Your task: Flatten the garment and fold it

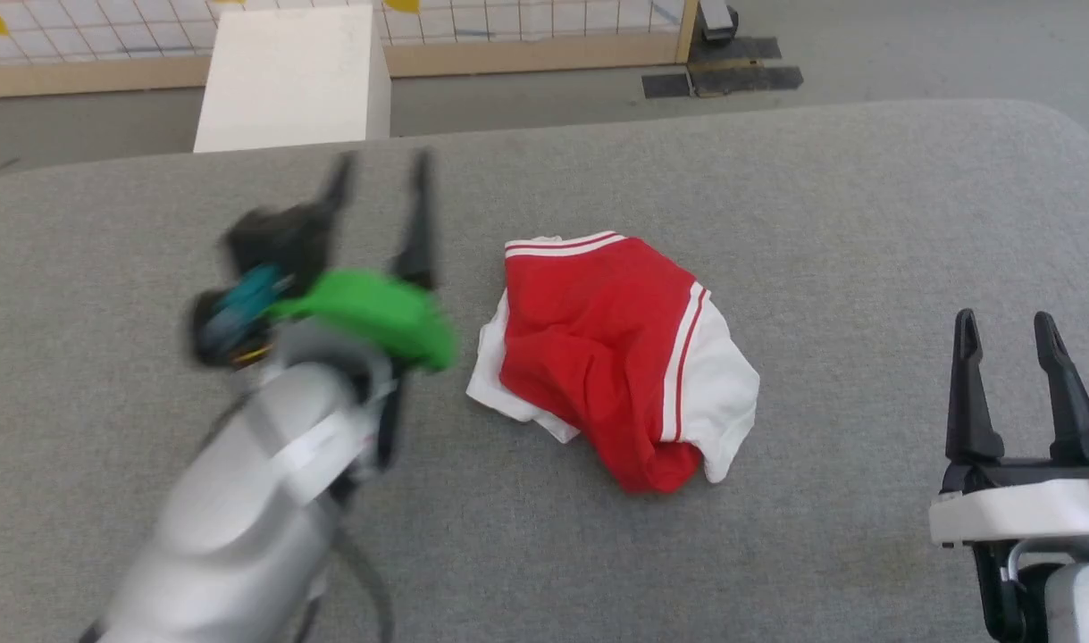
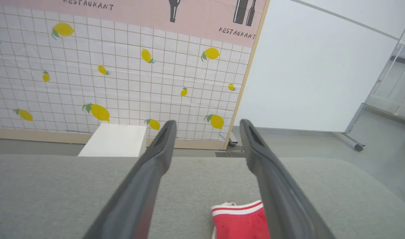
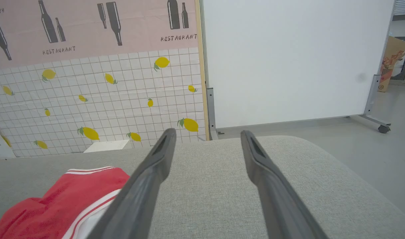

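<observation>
While rumpled red garment (image 1: 598,339), white sleeves, striped trim, lies bunched on grey woven-fabric desk (image 1: 776,179), left jaws and right jaws stand apart, empty.

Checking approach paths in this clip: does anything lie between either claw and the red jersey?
Nothing visible does. Only bare grey fabric surface separates the open left claw and the open right claw from the crumpled red jersey; neither touches it.
</observation>
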`<state>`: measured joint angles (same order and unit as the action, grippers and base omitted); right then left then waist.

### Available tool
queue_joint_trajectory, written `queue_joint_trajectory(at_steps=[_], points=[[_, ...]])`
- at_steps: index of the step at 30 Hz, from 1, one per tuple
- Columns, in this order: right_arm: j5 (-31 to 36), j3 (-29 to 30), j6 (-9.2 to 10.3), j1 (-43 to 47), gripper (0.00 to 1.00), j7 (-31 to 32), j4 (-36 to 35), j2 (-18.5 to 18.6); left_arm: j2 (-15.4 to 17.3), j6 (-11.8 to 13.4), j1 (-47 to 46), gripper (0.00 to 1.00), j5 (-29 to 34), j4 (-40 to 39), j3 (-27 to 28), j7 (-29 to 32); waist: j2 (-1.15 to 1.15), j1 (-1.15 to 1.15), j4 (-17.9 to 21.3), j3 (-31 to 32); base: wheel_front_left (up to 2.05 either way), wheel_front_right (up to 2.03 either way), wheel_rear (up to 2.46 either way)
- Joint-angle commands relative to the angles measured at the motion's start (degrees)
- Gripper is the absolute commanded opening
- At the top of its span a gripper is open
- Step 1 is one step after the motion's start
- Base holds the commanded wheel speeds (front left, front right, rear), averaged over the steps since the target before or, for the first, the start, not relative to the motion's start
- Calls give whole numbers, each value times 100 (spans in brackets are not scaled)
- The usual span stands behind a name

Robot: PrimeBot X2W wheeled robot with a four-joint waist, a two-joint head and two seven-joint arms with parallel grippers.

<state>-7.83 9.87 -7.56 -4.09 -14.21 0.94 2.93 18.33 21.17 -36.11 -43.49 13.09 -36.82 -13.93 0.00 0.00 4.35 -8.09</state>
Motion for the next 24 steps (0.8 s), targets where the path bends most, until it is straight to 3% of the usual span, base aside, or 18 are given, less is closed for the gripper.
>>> queue_joint_trajectory(at_steps=[1, 3, 6, 11, 14, 20, 24], points=[[11, -4, 8, 91, 100, -12, 8, -5, 213, 152, 349, 100, 175, -281, 150, -64, 0, 0, -44, 62, 0, 0, 0], [-10, -27, 8, 135, 100, 0, 25, -5, 551, 442, 930, 100, 465, -950, 529, -98, 0, 0, -53, 76, 0, 0, 0], [-27, -51, 8, 194, 100, 15, 60, -5, 770, 802, 1834, 100, 993, -1855, 1116, -104, 0, 0, -66, 95, 0, 0, 0], [-38, -37, 8, 317, 100, 47, 111, -5, 612, 1169, 3403, 100, 1738, -2814, 1653, -106, 0, 0, -166, 129, 0, 0, 0], [-39, 4, 8, 360, 100, 89, 118, -5, 340, 1130, 3968, 100, 1857, -2996, 1836, -106, 0, 0, -281, 136, 0, 0, 0], [-17, 9, 8, 46, 100, 545, -104, -3, -116, 743, 4255, 100, 2102, -3019, 2034, -107, 0, 0, -561, 51, 0, 0, 0], [-196, -241, 8, -589, 100, 1396, -314, 419, -369, 482, 4200, 100, 2232, -2945, 2127, -107, 0, 0, -727, -168, 0, 0, 0]])
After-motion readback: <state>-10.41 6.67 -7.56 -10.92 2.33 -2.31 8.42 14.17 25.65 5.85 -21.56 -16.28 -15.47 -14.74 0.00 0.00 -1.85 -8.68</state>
